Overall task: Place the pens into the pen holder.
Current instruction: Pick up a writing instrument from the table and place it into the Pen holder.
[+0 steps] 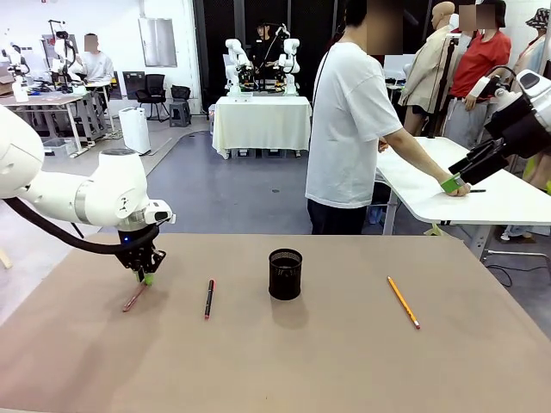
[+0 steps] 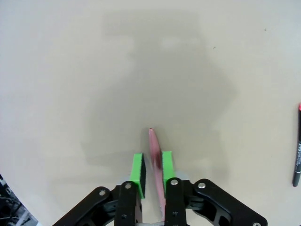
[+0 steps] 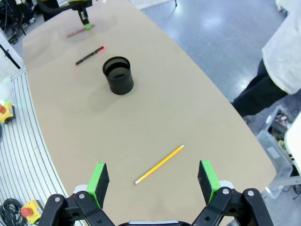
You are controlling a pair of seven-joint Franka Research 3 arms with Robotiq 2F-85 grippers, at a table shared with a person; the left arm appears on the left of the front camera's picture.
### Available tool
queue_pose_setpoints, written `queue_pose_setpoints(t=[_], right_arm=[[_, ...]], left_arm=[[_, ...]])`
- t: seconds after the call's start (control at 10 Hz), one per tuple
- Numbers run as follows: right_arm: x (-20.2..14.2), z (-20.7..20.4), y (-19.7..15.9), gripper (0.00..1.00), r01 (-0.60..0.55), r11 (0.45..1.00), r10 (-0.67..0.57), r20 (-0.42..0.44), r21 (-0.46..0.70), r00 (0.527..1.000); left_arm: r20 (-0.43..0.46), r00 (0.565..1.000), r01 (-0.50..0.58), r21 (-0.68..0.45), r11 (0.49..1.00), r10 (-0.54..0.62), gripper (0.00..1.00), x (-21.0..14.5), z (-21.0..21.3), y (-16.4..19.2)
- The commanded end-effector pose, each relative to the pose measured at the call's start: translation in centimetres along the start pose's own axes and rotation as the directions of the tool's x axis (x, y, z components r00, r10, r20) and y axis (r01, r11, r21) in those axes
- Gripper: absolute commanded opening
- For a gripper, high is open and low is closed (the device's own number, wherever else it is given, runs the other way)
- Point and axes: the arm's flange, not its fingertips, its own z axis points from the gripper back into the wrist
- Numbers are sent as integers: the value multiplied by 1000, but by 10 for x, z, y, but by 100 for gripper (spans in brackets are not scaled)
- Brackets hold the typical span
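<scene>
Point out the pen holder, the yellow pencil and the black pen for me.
pen holder [image 1: 285, 286]: front view, on its mesh side wall.
yellow pencil [image 1: 403, 302]: front view, middle of its shaft.
black pen [image 1: 209, 298]: front view, middle of its barrel.

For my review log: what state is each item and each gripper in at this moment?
Left gripper: fingers close on both sides of the pink pen, firm grip unclear.
Right gripper: open, raised above the table.
Pink pen: on the table, between the left fingers.
Black pen: lying flat, untouched.
Yellow pencil: lying flat, untouched.
Pen holder: upright, empty.
</scene>
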Motion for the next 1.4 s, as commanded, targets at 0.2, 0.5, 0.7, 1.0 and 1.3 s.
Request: queue_pose_setpoints(t=[0.2,0.5,0.7,1.0,1.3], right_arm=[[2,0,-1,100,5,1000,-5,19,8,1000],[2,0,-1,100,5,1000,-5,19,8,1000],[2,0,-1,100,5,1000,-5,19,8,1000],[2,0,-1,100,5,1000,-5,19,8,1000],[2,0,-1,100,5,1000,-5,19,8,1000]], left_arm=[[-6,1000,-16,52,999,16,0,2,-11,-1],[8,1000,-19,52,998,18,20,2,-8,-2],[5,1000,-21,54,998,20,41,2,-7,1],[-8,1000,-30,66,997,30,1,2,-8,2],[-5,999,-32,70,997,33,0,2,-7,1]])
